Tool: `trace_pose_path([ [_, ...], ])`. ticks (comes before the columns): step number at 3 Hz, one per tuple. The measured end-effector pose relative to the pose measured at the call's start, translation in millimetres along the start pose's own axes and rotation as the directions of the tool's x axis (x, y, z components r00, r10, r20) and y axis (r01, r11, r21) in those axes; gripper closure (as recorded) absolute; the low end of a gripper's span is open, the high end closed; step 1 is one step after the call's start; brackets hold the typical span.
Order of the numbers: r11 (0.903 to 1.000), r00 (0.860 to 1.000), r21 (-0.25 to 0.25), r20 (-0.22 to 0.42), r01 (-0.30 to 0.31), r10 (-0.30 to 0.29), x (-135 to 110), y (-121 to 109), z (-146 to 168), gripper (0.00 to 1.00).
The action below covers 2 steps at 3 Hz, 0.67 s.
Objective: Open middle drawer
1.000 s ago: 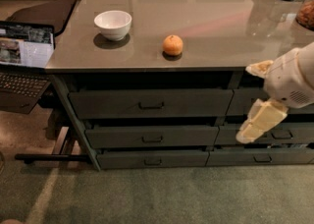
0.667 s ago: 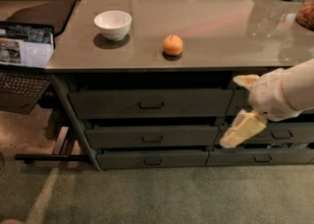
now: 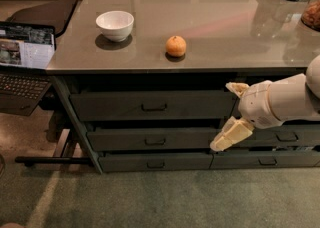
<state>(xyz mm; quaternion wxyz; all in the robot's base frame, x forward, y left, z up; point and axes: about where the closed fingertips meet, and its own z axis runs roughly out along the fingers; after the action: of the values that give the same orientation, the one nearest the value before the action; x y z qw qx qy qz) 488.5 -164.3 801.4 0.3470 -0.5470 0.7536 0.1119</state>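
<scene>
We saw the gripper (image 3: 222, 117) below the desk's (image 3: 225, 27) front edge, right of its middle, about where the left bank of drawers met the right bank. Its two pale fingers were spread wide apart with nothing between them. The upper finger (image 3: 235, 88) sat level with the top drawer (image 3: 125, 106), and the lower finger (image 3: 231, 134) angled down across the right end of the middle drawer (image 3: 130, 139). We could not tell whether that finger touched the drawer front.

The middle drawer lay under the front edge in the left bank, between the top drawer and the bottom drawer (image 3: 130, 162). Its small bar pull (image 3: 155, 142) was well to the left of the gripper.

On the desk top, a white bowl (image 3: 115, 24) stood near the left edge, and an orange (image 3: 176, 46) rested close to the front edge, well apart from the bowl. Beyond the left edge, an open laptop (image 3: 22, 62) sat lower down.
</scene>
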Motion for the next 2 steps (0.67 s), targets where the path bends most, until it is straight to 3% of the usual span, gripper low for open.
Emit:
trace_pose_path([
  [1, 0.9997, 1.000, -0.020, -0.001, 0.016, -0.016, 4.4, 2.5, 10.7, 0.00],
  [2, 0.9985, 1.000, -0.055, -0.025, 0.009, -0.011, 28.6, 6.0, 41.8, 0.00],
])
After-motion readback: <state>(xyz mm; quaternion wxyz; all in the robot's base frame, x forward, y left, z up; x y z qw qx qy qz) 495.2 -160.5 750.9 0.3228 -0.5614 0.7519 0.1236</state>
